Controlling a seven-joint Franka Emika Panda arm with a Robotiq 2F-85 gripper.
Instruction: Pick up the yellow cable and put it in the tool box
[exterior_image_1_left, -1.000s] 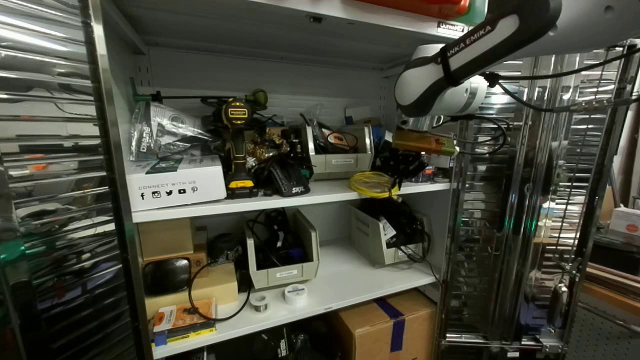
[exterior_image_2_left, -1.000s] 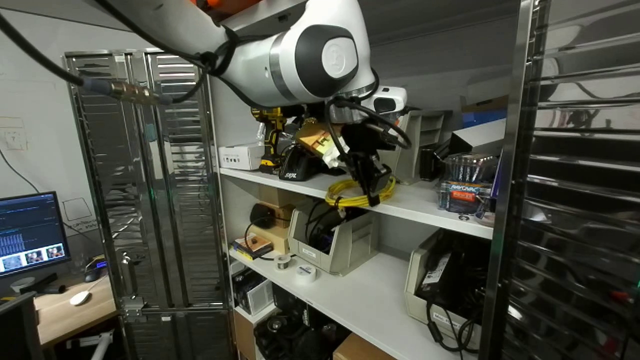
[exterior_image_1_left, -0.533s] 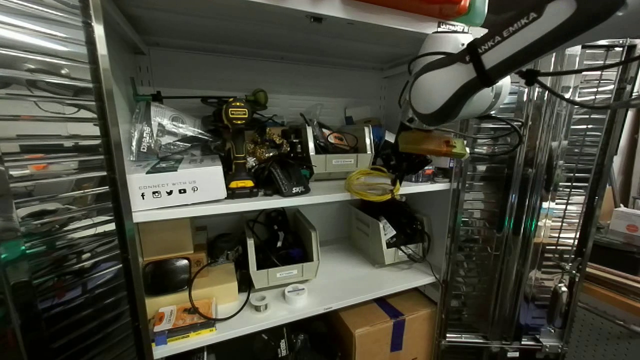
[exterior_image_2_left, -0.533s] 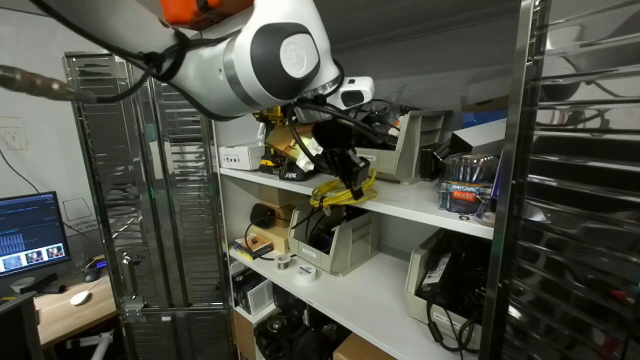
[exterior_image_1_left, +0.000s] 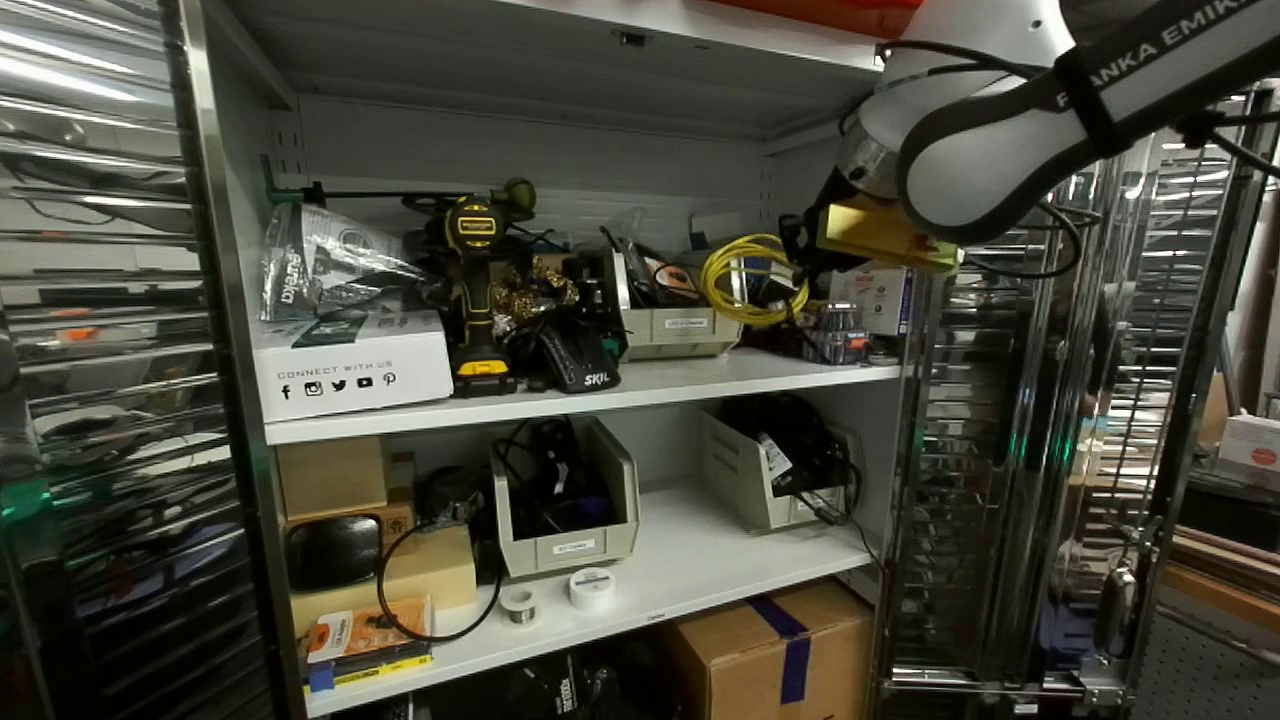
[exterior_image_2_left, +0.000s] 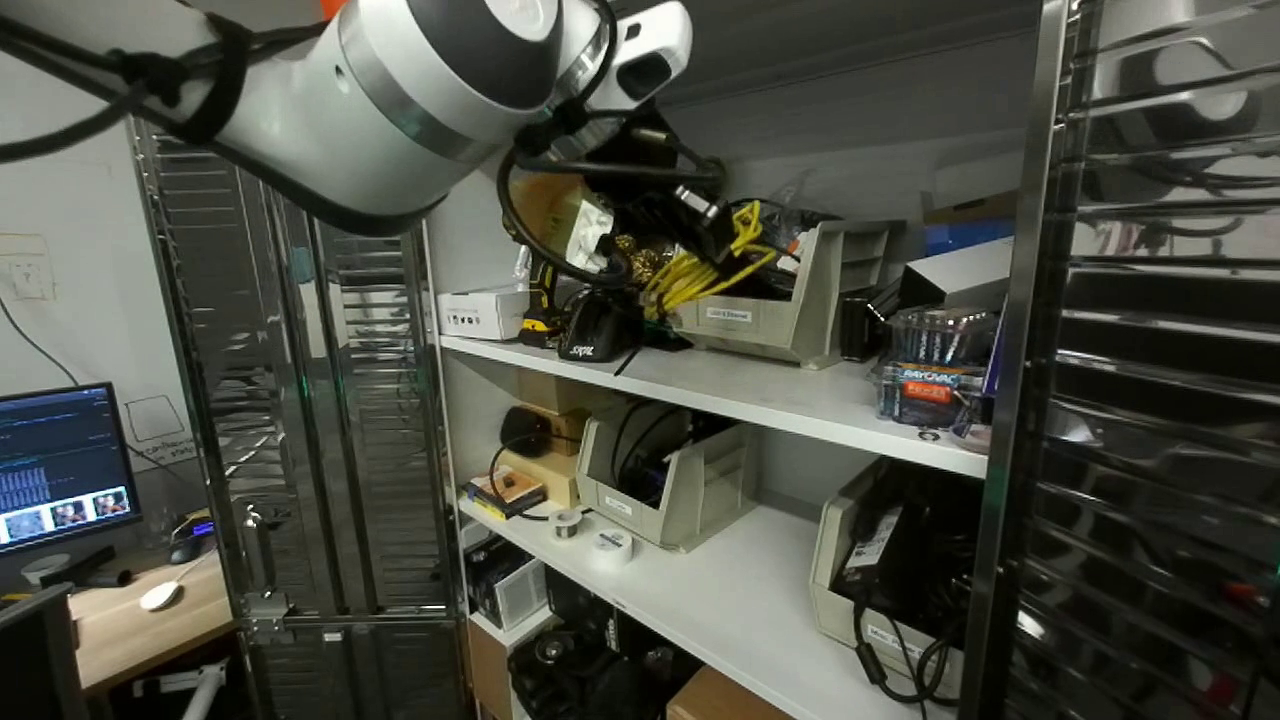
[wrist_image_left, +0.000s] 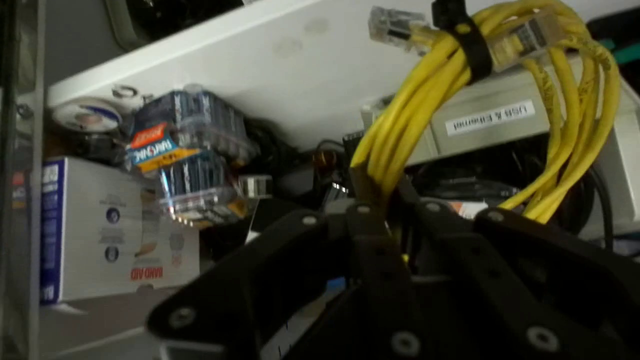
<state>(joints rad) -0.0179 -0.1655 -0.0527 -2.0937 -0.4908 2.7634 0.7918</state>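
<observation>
Gripper (wrist_image_left: 384, 186) clenches coiled yellow cable (wrist_image_left: 410, 115); it hangs on near side of grey bin (exterior_image_1_left: 688, 338) labelled USB & Ethernet.

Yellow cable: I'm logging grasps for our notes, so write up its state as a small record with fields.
Object: yellow cable, coiled
Tie: black strap
Ends: two clear plugs, near the strap
Grip: gripper closed on the cable
Position: raised above the shelf, partly hiding the bin labelled USB & Ethernet
Also in view: Rayovac battery pack, Band-Aid box
Status: held, not yet put away
</observation>
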